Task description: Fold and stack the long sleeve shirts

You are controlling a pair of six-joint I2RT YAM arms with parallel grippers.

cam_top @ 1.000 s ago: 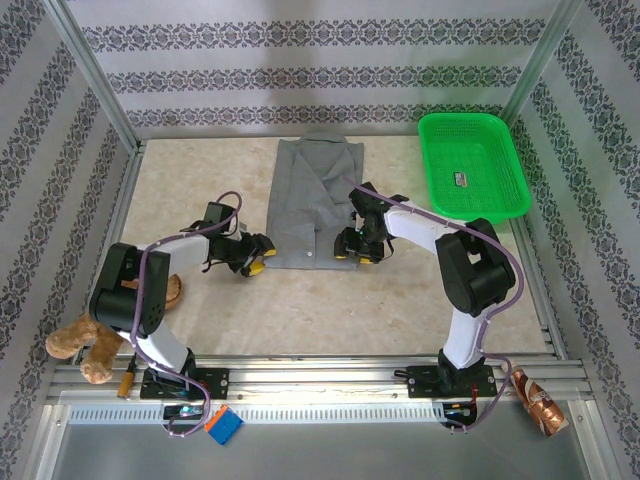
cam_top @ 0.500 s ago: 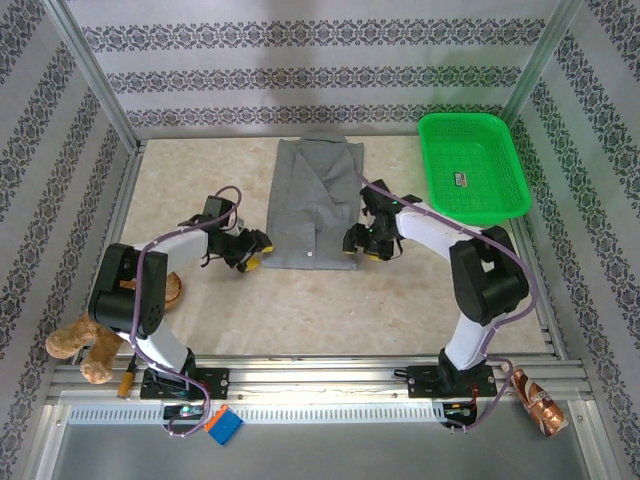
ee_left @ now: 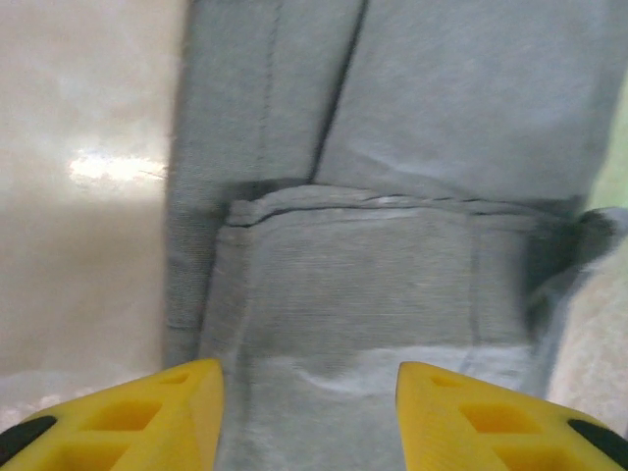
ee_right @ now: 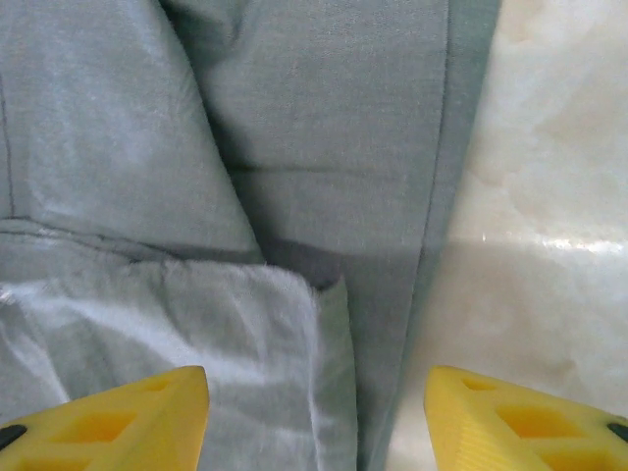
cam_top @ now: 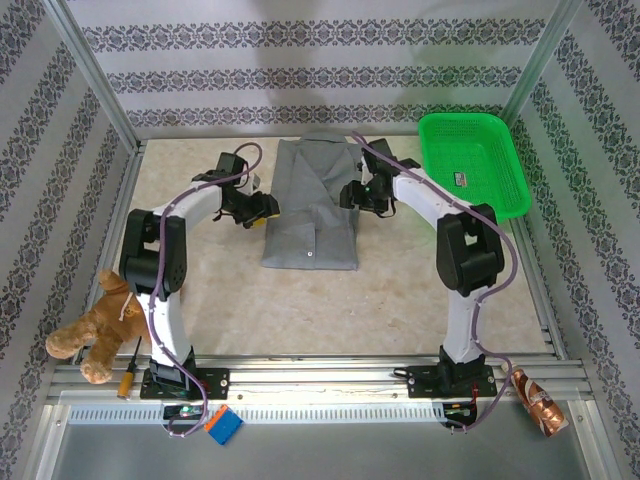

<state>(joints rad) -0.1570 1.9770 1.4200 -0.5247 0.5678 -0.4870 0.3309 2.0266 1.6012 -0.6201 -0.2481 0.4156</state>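
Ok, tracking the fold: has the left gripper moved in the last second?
Yes. The left gripper moved away from the arm bases, from level with the near hem of the shirt to its middle.

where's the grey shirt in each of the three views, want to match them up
Top external: the grey shirt lies flat mid-table, toward the back wall.
Left wrist: the shirt covers the centre and right of the picture.
Right wrist: the shirt covers the left and centre.
Shared landmark: the pale table, at the left in the left wrist view and at the right in the right wrist view.
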